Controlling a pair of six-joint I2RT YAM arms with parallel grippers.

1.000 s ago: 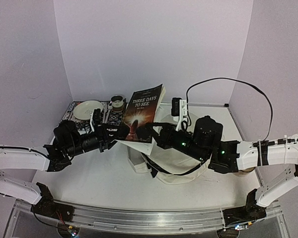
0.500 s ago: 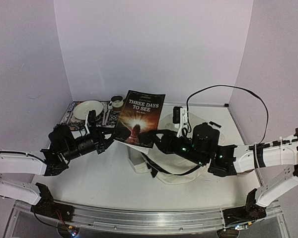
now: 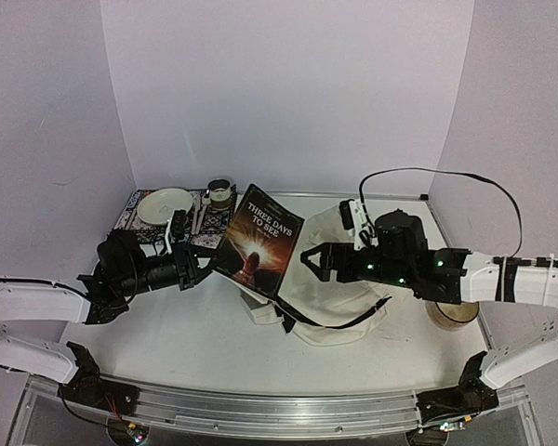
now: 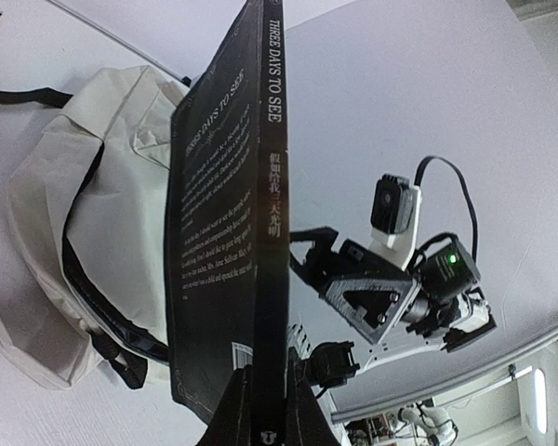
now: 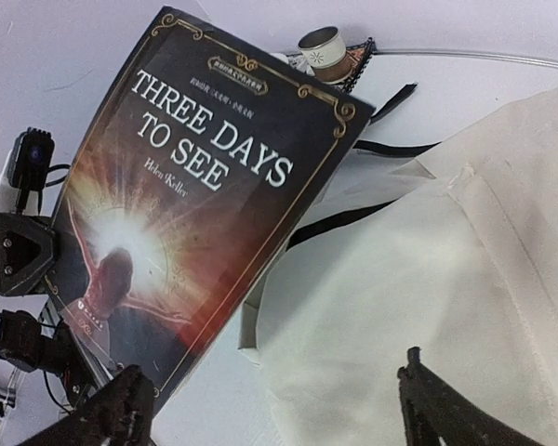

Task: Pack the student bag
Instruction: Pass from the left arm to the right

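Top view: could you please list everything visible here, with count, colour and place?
book: 1, dark cover, held tilted at the bag's left edge
bag: 1, cream with black straps, table centre
plate: 1, white, back left, on the mat
mat: 1, black-and-white pattern, back left
cup: 1, metallic, at the back, right of the plate
container: 1, tan, right side, partly hidden by the right arm
left gripper: 1, black, shut on the book's edge
right gripper: 1, black, open above the bag

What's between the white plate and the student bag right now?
The book, titled Three Days to See, gripped by the left gripper, stands tilted between the plate and the student bag. The top view shows it.
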